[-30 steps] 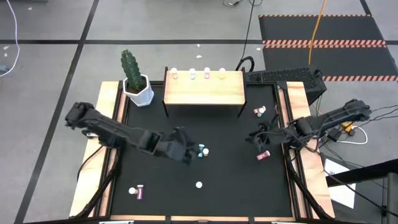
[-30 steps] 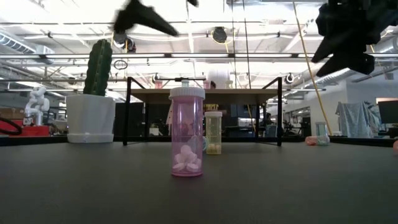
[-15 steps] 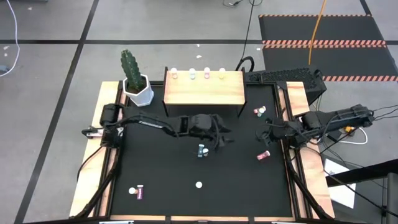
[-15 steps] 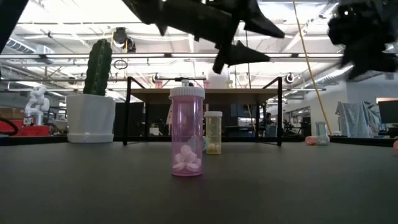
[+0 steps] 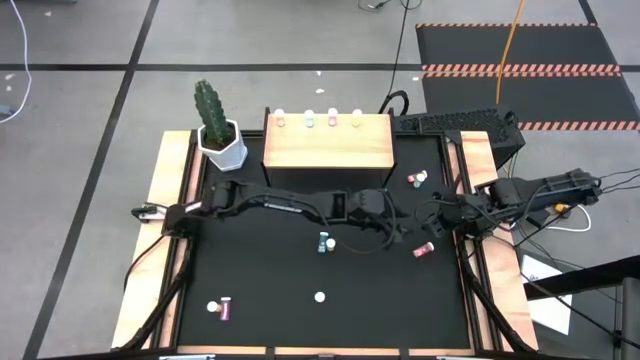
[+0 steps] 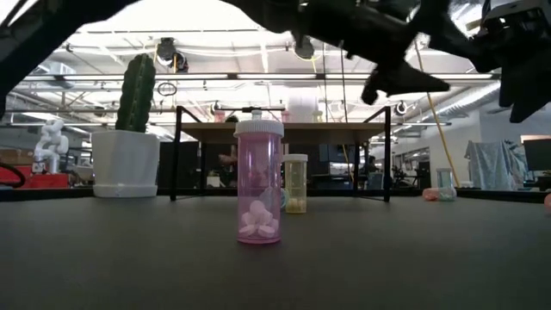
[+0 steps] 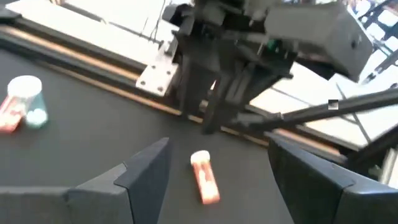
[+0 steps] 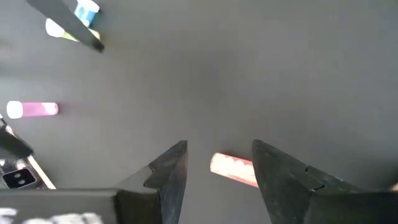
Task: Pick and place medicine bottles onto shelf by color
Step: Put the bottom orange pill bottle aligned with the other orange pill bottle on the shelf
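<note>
Pink medicine bottle (image 5: 423, 250) on its side, between gaping left pincer (image 5: 398, 233) and gaping right pincer (image 5: 428, 222).

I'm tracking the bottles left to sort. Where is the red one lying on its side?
In the high view the red bottle lies on the table's right side, between the left end effector and the right end effector, below the bottle pair near the shelf.

My left arm stretched long across the middle of the surface toward the right side, left claw (image 5: 393, 228) open and empty, my right arm reaching in from the right edge, right claw (image 5: 425, 222) parted, empty, close beside the left
</note>
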Robot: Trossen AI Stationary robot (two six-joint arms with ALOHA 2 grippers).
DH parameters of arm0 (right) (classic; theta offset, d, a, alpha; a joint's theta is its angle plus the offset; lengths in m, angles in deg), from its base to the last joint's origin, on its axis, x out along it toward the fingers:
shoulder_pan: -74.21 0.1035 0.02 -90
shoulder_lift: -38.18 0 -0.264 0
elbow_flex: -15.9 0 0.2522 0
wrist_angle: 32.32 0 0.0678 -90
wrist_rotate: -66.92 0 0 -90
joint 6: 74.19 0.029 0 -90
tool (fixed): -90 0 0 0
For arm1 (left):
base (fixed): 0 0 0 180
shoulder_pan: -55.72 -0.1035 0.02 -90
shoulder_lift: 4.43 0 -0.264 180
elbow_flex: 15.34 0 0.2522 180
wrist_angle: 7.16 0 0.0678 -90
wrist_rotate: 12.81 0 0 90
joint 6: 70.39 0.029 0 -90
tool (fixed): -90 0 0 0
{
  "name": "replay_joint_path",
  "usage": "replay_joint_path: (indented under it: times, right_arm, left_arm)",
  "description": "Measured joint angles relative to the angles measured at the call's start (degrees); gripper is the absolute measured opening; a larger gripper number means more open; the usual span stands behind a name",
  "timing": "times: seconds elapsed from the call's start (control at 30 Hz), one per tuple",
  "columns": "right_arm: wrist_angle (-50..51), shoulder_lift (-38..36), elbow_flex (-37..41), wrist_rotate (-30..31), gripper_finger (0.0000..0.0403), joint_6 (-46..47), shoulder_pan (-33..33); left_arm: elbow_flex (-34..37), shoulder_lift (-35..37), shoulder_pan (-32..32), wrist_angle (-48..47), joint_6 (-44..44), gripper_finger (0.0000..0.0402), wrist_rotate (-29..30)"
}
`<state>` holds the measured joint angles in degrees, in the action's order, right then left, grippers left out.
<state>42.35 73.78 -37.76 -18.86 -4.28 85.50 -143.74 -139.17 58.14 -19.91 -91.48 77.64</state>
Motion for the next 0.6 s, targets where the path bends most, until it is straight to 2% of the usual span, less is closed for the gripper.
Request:
replay_joint_path:
  times: [0.17, 0.33, 0.47, 0.6]
  right_arm:
    - [2.0, -1.4, 0.0, 0.3, 0.0171, 1.1, 0.0]
    - [4.1, -2.7, 0.0, 0.5, 0.0171, 2.3, 0.0]
    - [4.1, -3.4, 0.0, 3.8, 0.0171, 2.0, -0.1]
    - [4.1, -3.4, 0.0, 6.2, 0.0171, 2.9, -0.1]
  left_arm:
    - [-7.4, -7.3, 0.9, 4.7, -1.3, 0.0269, 1.8]
    - [-11.7, -13.6, 1.9, 12.4, 0.1, 0.0269, 6.7]
    - [-13.7, -18.2, 2.6, 15.7, 3.1, 0.0269, 10.9]
    - [-15.9, -23.0, 2.6, 16.7, 3.4, 0.0269, 11.1]
